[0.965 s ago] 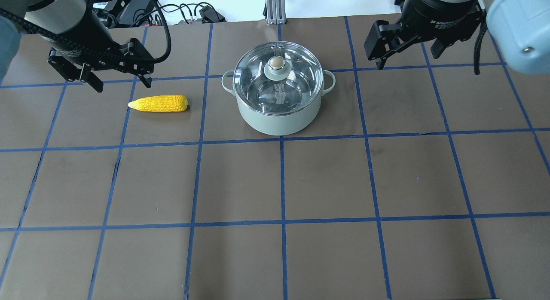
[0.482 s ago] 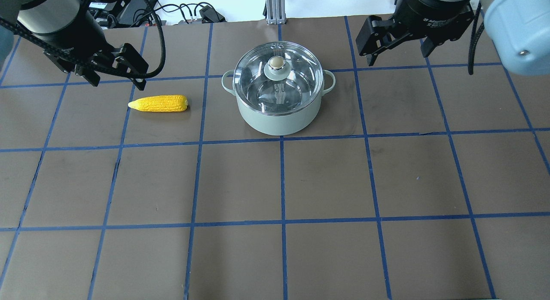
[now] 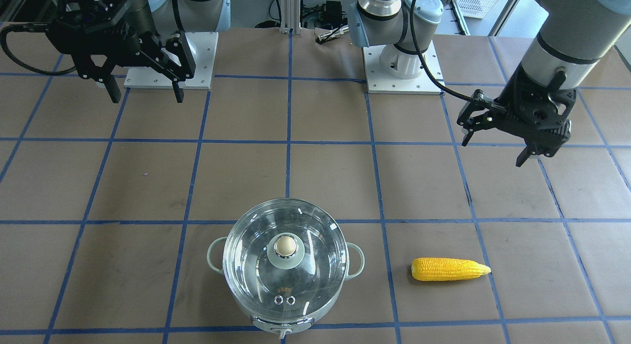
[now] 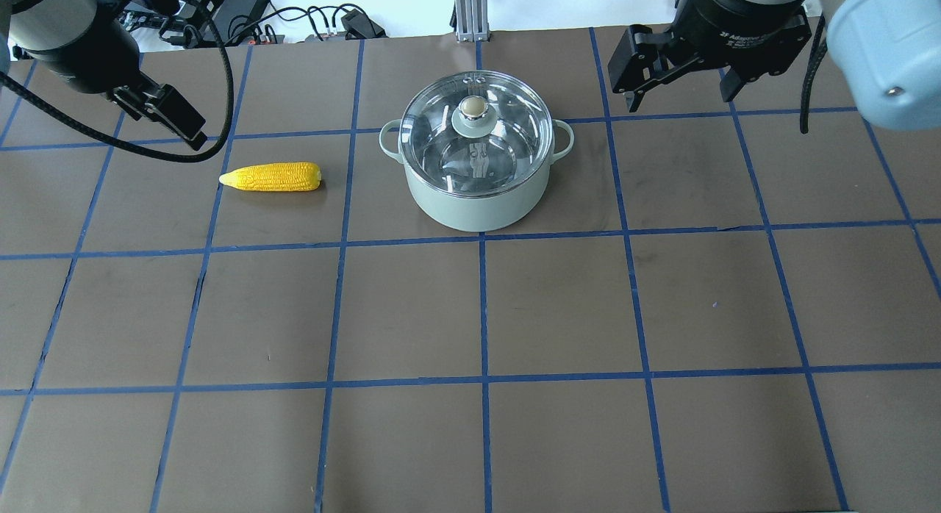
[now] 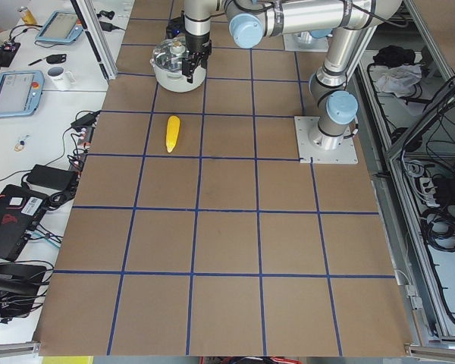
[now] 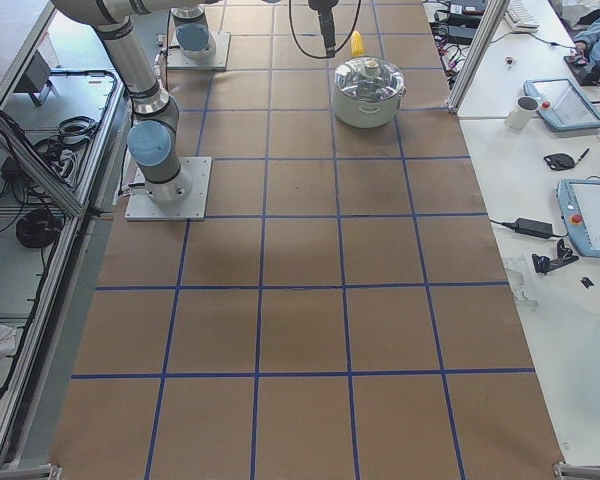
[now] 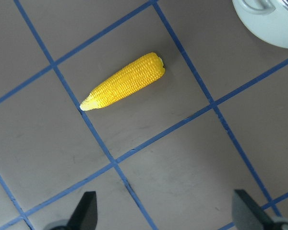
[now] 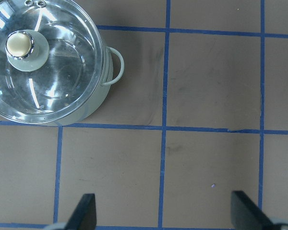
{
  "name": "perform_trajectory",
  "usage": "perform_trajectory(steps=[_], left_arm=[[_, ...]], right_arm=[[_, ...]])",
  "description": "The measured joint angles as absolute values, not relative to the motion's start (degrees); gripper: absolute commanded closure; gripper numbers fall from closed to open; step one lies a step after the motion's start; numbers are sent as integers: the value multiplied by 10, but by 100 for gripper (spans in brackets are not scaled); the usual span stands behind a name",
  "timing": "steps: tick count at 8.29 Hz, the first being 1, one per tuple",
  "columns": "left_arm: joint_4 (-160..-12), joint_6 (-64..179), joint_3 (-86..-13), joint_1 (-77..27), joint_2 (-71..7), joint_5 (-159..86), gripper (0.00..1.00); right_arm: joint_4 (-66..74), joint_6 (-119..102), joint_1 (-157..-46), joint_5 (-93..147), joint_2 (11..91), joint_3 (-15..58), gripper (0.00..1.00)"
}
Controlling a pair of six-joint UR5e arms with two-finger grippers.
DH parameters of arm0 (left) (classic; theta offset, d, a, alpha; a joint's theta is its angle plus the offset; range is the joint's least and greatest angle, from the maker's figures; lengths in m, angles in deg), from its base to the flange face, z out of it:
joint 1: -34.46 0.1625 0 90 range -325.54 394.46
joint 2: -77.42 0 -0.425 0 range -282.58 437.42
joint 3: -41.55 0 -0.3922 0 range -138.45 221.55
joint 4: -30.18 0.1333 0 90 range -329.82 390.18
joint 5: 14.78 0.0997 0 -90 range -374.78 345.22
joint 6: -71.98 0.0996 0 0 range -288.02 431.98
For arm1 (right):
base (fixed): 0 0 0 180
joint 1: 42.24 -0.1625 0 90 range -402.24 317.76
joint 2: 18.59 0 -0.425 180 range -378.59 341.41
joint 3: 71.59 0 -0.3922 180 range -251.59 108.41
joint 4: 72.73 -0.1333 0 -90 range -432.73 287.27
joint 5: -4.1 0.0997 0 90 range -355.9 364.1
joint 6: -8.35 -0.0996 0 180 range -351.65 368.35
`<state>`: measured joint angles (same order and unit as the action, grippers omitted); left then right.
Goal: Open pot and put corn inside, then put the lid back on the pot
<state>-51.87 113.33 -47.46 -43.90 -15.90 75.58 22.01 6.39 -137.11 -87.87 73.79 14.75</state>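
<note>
While the lid (image 4: 441,131) sits on the pot (image 4: 478,208) on the bench (image 4: 559,307), the corn (image 4: 271,177) lies well apart toward the robot's left. The left gripper (image 3: 493,151) and right gripper (image 3: 147,95) hover, fingers spread wide, empty.

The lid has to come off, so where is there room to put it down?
Right of the pot is bare, and so are the squares between it and the arms' bases. Left is tighter: the corn lies there.

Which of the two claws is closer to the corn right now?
Left. The left gripper hovers open, raised, close by the corn; the right gripper hovers open on the other side of the pot, much farther away.
</note>
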Motion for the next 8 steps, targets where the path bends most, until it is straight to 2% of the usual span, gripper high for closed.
perform_trajectory(steps=[8], left_arm=[[-348, 1667, -476, -413, -315, 747, 0]], right_arm=[[221, 52, -1374, -881, 722, 147, 0]])
